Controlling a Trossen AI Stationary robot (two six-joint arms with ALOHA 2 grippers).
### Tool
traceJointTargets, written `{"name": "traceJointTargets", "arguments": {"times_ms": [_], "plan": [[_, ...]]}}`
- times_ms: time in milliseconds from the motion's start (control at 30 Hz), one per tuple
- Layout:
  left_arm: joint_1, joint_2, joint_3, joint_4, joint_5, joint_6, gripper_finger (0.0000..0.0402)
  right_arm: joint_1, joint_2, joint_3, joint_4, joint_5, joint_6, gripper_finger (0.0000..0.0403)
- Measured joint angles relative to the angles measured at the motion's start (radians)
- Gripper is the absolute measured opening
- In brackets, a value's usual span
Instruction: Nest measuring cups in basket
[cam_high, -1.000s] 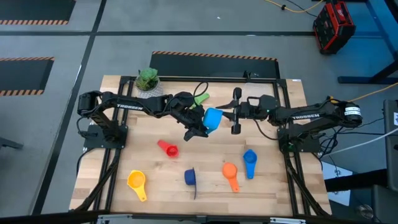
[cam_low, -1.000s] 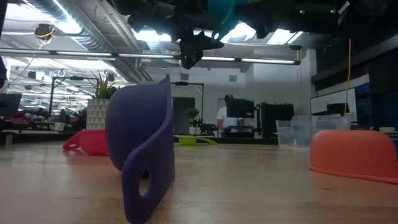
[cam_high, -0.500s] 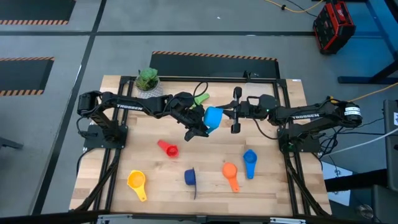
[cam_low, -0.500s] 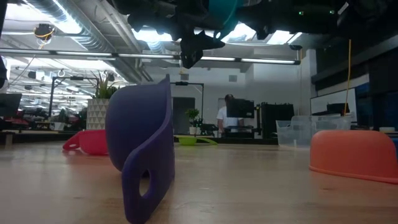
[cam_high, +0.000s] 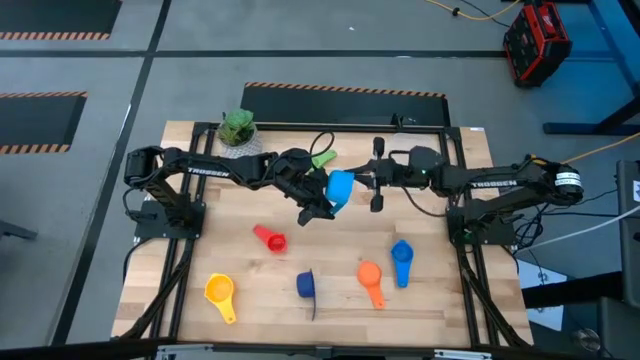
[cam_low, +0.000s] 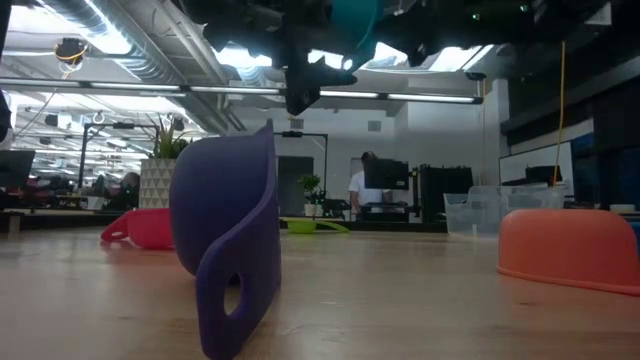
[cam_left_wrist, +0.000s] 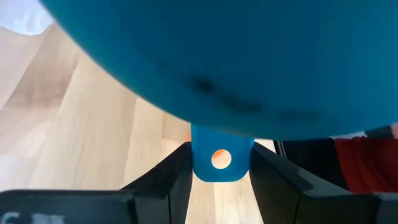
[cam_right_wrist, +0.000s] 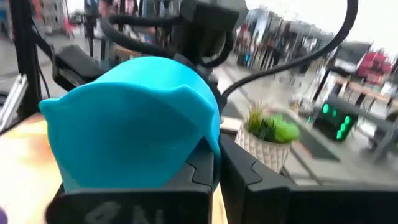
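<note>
High view shows both arms meeting above the middle of the table (cam_high: 250, 290), with the light blue cup (cam_high: 341, 190) held in the air between them. The left claw (cam_high: 322, 205) grips the cup's flat handle; the left wrist view shows the handle (cam_left_wrist: 216, 160) wedged between its two dark fingers. The right claw (cam_high: 368, 183) is closed on the cup's rim at the opposite side, as the right wrist view suggests, with the cup's lip (cam_right_wrist: 208, 140) pinched between its fingers.

On the table lie the red cup (cam_high: 269, 238), yellow cup (cam_high: 220, 292), dark blue cup (cam_high: 306, 285), orange cup (cam_high: 370, 275) and mid-blue cup (cam_high: 401, 255), well apart from each other. A green cup (cam_high: 322, 158) peeks out behind the left arm, near the potted plant (cam_high: 237, 127). The clear basket (cam_low: 483, 208) shows only faintly in the low view, at the far right.

With both claws holding one cup, the risk is a tug: if either arm moves before the other lets go, the cup may twist, slip out and drop among the others.
</note>
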Motion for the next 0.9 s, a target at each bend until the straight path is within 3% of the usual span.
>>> {"name": "traceJointTargets", "arguments": {"times_ms": [233, 900], "plan": [[0.000, -0.001, 0.000, -0.005, -0.043, -0.002, 0.0142, -0.023, 0.000, 0.106, -0.206, -0.007, -0.007, 0.0011], [-0.002, 0.000, 0.000, -0.001, -0.108, 0.046, 0.0146, -0.023, -0.005, 0.117, -0.208, 0.001, -0.010, 0.0011]]}}
